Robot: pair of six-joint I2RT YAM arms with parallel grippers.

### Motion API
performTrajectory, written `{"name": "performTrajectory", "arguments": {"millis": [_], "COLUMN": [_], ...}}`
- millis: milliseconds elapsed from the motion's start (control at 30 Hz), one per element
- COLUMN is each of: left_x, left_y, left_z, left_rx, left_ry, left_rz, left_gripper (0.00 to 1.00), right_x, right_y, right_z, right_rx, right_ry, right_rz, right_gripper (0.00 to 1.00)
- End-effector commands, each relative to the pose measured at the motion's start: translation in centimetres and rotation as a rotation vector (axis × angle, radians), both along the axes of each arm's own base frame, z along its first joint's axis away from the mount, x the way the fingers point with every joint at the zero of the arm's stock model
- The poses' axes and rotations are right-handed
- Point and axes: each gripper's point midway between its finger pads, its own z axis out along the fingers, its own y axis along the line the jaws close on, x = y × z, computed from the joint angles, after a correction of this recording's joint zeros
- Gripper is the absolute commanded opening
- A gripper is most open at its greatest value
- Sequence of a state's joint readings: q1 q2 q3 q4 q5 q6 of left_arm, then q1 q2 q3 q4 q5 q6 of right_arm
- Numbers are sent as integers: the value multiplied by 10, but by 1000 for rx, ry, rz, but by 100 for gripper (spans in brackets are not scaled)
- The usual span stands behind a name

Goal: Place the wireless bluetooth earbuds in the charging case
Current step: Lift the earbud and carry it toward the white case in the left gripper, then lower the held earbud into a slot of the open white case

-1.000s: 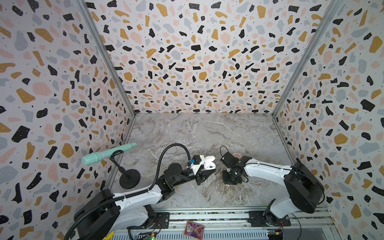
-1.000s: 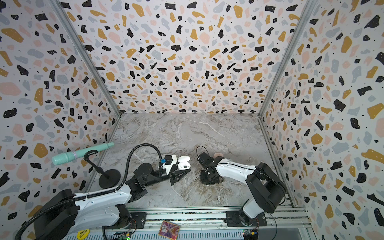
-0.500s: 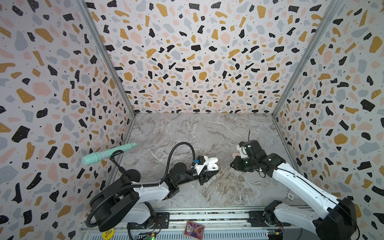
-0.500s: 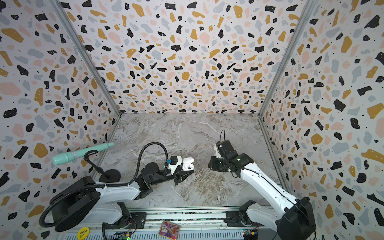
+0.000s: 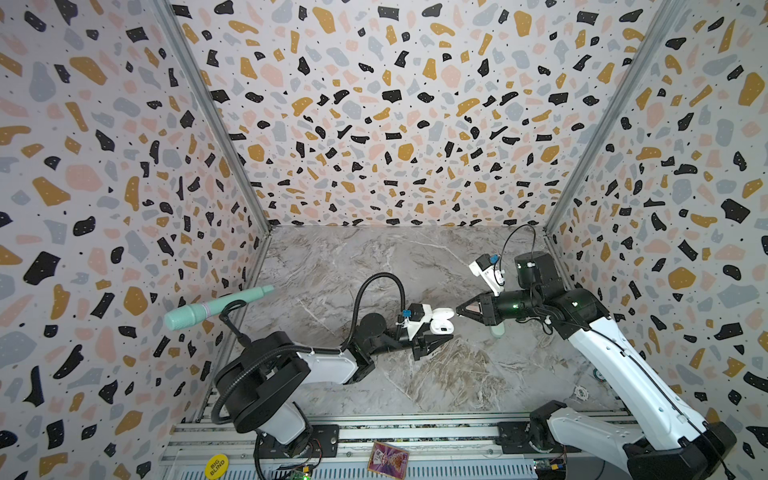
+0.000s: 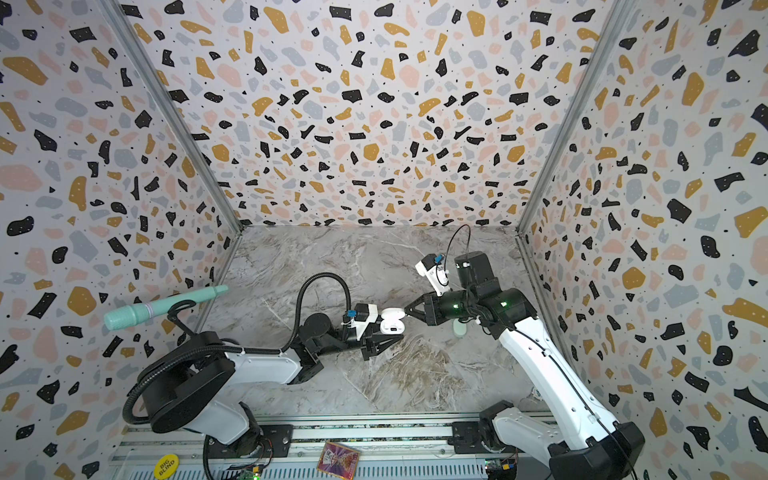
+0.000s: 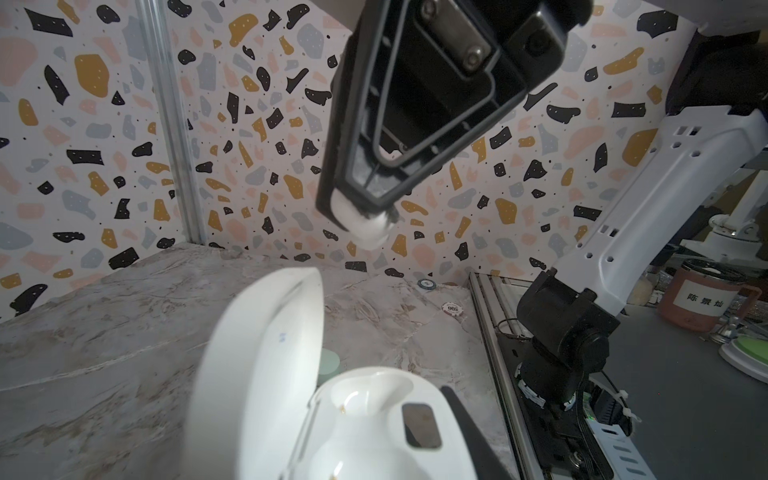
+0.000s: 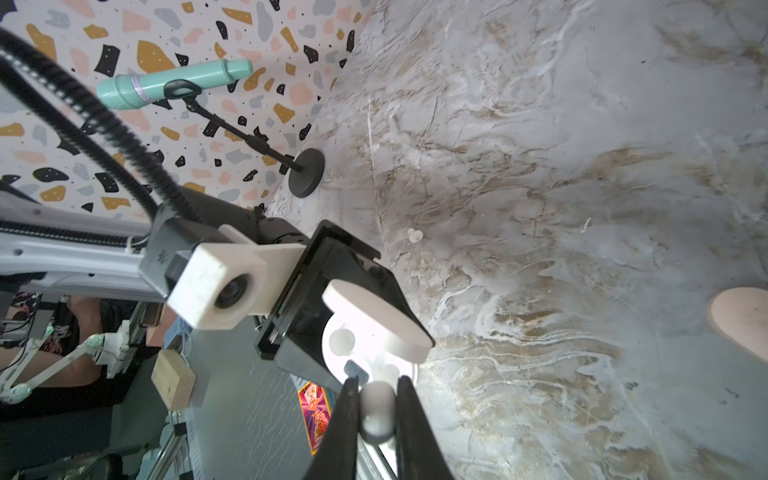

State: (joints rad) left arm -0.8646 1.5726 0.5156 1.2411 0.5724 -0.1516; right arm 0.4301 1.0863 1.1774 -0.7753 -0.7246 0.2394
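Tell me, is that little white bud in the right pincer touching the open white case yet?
Apart. The left wrist view shows the bud clear of the case, with patterned wall visible between them.

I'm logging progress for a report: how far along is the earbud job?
Done: the white charging case is open, held by the left gripper. In hand: the right gripper pinches a white earbud just off the case mouth, not yet seated. Left: seat it, then fetch the second white earbud lying on the marble table.
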Motion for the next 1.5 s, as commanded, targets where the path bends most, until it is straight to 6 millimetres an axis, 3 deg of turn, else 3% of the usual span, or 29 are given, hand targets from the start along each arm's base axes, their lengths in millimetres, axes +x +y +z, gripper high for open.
{"name": "performTrajectory", "arguments": {"millis": [0,233,533,967,1333,1467], "left_x": [-5,-9,-13,-17,-19,-20], "left_y": [-1,-1,-1,2,3,4], "left_z": [32,40,52,52,57,58], "left_rx": [-135,-163,-159,-135,-141,-143], "left_ry": [-69,-63,-85,-101,-111,-113], "left_rz": [-48,-75,-89,-93,-93,-92], "left_gripper": [17,17,17,18,18,18], "right_x": [-20,-34,-37,-24,-23,-21], "right_y": [-2,3,18,25,27,25], "right_z": [13,9,1,3,-11,-12], "right_rx": [20,69,61,72,48,26], "right_ry": [-13,6,-6,-36,-1,-4], "right_rz": [88,163,202,176,179,160], "right_gripper": [8,8,8,8,8,17]}}
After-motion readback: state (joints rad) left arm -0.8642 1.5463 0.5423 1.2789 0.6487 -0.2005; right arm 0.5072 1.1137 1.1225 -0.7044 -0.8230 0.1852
